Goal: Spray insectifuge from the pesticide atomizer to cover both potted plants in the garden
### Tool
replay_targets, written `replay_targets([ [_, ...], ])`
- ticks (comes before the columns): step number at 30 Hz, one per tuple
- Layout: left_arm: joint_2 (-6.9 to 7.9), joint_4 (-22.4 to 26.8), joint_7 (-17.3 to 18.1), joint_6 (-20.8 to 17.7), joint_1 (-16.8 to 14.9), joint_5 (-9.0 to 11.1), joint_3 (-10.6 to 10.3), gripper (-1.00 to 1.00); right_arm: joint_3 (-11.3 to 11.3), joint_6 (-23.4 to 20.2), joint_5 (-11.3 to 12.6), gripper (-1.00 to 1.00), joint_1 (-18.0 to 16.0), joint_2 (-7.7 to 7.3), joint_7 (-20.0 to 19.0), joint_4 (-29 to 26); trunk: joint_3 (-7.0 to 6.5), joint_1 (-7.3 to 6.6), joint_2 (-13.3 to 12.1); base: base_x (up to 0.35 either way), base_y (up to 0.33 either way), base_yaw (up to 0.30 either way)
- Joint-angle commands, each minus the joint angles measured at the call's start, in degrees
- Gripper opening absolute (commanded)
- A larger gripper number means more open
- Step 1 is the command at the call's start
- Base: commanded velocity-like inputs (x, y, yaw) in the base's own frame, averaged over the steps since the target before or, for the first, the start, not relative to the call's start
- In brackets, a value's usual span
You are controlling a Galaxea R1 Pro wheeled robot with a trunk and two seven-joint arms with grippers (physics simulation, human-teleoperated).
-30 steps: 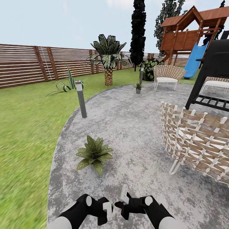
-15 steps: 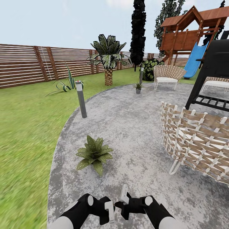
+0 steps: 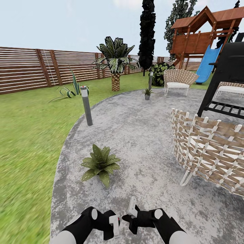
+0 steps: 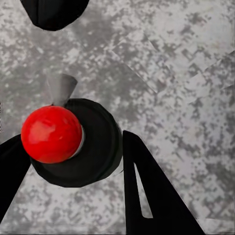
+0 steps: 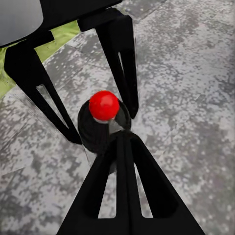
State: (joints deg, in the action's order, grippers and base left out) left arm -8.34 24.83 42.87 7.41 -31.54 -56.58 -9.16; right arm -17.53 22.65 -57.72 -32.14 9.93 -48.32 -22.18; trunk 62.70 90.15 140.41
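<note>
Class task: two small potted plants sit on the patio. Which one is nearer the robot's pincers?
The potted plant at the patio's left edge, directly ahead of both pincers; the other potted plant stands far back near the woven chair.

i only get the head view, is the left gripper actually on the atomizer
Observer: Yes. The left wrist view shows the left gripper with a finger against each side of the atomizer.
Operator: whats on top of it
Observer: A red knob on a round black cap.
Operator: right gripper open?
Observer: No. The right wrist view shows the right gripper shut, with its tips close by the atomizer.
</note>
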Motion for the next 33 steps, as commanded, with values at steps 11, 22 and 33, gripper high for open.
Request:
replay_targets([
  [11, 12.36, -0.8, -0.2, 1.0, 0.3, 0.2, 0.1, -1.0, -0.5, 0.2, -0.5, -1.0, 0.0, 0.07, -0.3, -0.1, 0.05, -0.01, 0.0, 0.0, 0.0, 0.0],
  [22, 22.99, -6.9, -0.6, 5.3, 0.7, 1.1, 0.7, -1.0, -0.6, 0.2, -0.6, 1.0, 0.0, 0.07, 0.1, -0.2, 0.05, -0.01, 0.0, 0.0, 0.0, 0.0],
  [33, 23.14, -9.4, -12.8, 5.2, 1.5, 25.1, 5.6, -1.0, -1.0, 0.2, -0.8, 1.0, 0.0, -1.83, 18.9, -0.1, 0.05, -0.01, 0.0, 0.0, 0.0, 0.0],
])
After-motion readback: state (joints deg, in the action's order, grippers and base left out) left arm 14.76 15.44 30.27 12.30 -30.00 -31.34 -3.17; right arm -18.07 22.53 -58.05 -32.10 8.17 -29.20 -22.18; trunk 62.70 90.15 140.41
